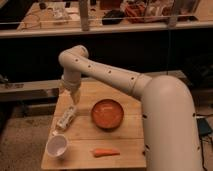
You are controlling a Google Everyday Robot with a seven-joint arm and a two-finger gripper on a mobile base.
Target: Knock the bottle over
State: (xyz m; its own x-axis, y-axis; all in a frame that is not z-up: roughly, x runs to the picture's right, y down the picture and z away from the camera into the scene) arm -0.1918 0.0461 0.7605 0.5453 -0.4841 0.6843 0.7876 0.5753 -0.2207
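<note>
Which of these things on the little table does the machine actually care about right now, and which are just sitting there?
Part of the job:
- the bottle, lying on its side near the table's left edge
- the claw, hanging just above the bottle's far end

Just lying about:
- the orange bowl, mid-table
- the white cup, front left corner
- the carrot, near the front edge

White arm enters from the lower right at about 4 o'clock, upper segment running up and left to a bent elbow at upper left, about 10 o'clock. From the elbow the wrist drops straight down, ending in the gripper (pixel 73 96), which points down and hangs over the left part of the desk (pixel 127 147).
</note>
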